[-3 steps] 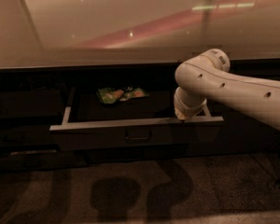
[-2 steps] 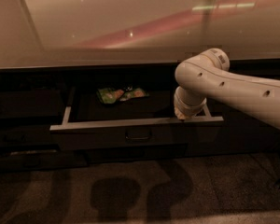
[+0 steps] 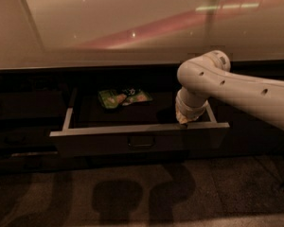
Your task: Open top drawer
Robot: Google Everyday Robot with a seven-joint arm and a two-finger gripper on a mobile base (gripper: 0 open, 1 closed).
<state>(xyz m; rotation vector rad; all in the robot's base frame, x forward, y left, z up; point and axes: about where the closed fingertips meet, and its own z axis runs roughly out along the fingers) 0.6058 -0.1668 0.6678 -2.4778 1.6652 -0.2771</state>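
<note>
Wide pale worktop (image 3: 132, 27) across the far upper half, with dark cabinet fronts below its edge. Brownish floor (image 3: 227, 197) over the near part, blotched with dark shadows.

Under the worktop's edge, top drawer (image 3: 99, 141) standing open toward the near side. Pale rails along its left and right flanks, a pale lip across the top of the front, a dark inside.

From the right edge of view, thick white arm (image 3: 246, 89), cut off there. Reaches left above the drawer's right part, bends sharply at a rounded joint, then drops steeply into the wrist.

At the wrist's low end, hand (image 3: 182, 121). Sits at the drawer's front lip, right of centre and just inside the right rail. Touching the lip. Spread or pressed together: cannot tell, with most of it hidden behind the wrist and lost against the dark interior.

In the drawer's far middle, left of the hand and well apart from it, 1 green packet (image 3: 124, 97), lying flat, print unreadable.

At the centre of the drawer front, small loop handle (image 3: 141, 142), left of the hand and below it, apart from it.

Cabinet fronts left of the drawer too dark to make out.
</note>
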